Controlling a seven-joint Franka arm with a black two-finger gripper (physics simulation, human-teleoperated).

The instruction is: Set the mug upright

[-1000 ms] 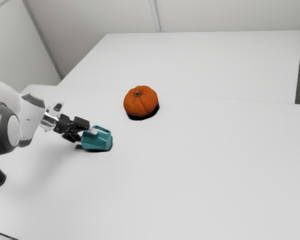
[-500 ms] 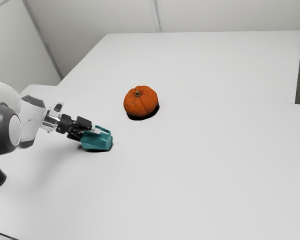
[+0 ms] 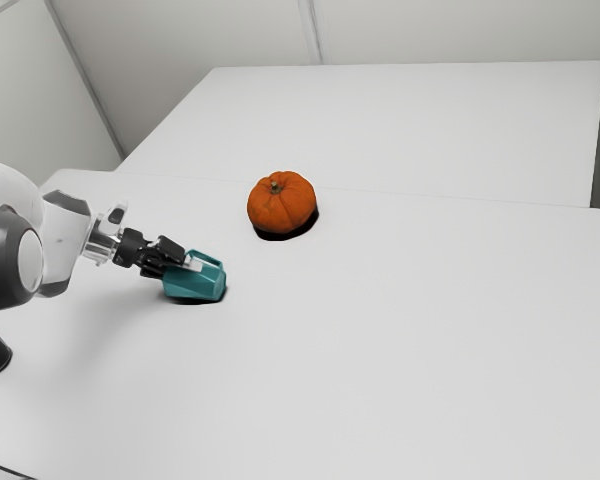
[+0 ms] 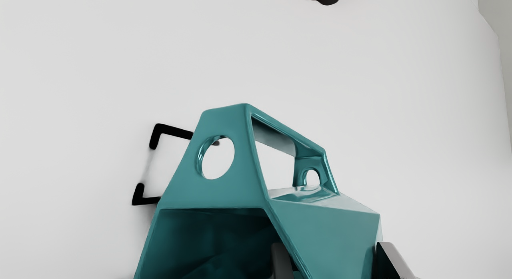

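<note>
Mug (image 3: 195, 287) on its side, not upright; fingers (image 3: 192, 265) narrowed on its side wall.

Counter (image 3: 380, 340): white, wide, with a second white surface (image 3: 410, 130) beyond its back edge. Arm (image 3: 65, 235): white and grey, reaches in over the counter from the exterior view's left, hand low. Pumpkin (image 3: 282, 204): orange, stem up, sits near the counter's back edge; we see it well apart from the mug, between mug and back edge. Mug: teal, faceted, lies nearer than the pumpkin to the counter corner at the exterior view's left. Mouth faces the hand, base points toward the exterior view's right, handle (image 4: 226, 121) is raised off the counter. Fingers: in the wrist view we see one tip inside the mouth and the other against the outside, side wall held between them.
</note>
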